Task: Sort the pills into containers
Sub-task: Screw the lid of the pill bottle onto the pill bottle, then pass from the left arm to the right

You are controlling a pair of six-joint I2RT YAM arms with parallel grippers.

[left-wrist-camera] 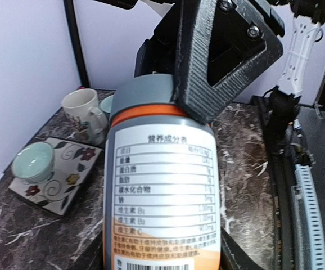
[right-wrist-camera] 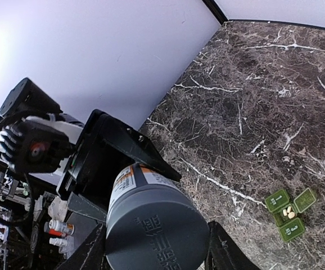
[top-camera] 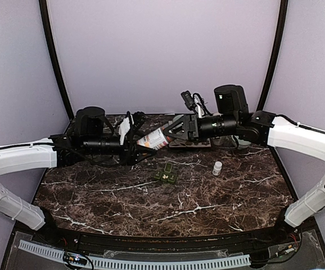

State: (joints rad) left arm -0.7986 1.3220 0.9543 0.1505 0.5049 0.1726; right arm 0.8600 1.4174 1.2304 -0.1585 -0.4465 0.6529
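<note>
1. Grips a bottle (left-wrist-camera: pixel 159 191) with a white and orange label round its body with the left pincer (top-camera: pixel 140 144), jaws partly closed on it.
2. Holds that bottle in the air above the dark marbled surface (top-camera: pixel 123 208), tilted, lid end toward the right arm.
3. Clamps the right pincer (top-camera: pixel 171 134) on the bottle's grey lid (right-wrist-camera: pixel 157 225), one finger against each side, jaws partly closed.
4. Leaves the small green pill box (right-wrist-camera: pixel 276 199) on the surface, near the middle, just in front of the bottle and apart from both pincers.
5. Shows a few pale pills (right-wrist-camera: pixel 289 213) inside one open compartment of the box; cannot tell what the other compartments hold.
6. Shows a small white object (top-camera: pixel 217 167) standing right of the box, well apart.
7. Keeps a pale green cup (left-wrist-camera: pixel 33 160) on a patterned tile (left-wrist-camera: pixel 67 183), and a flowered mug behind the tile, at the back of the surface.
</note>
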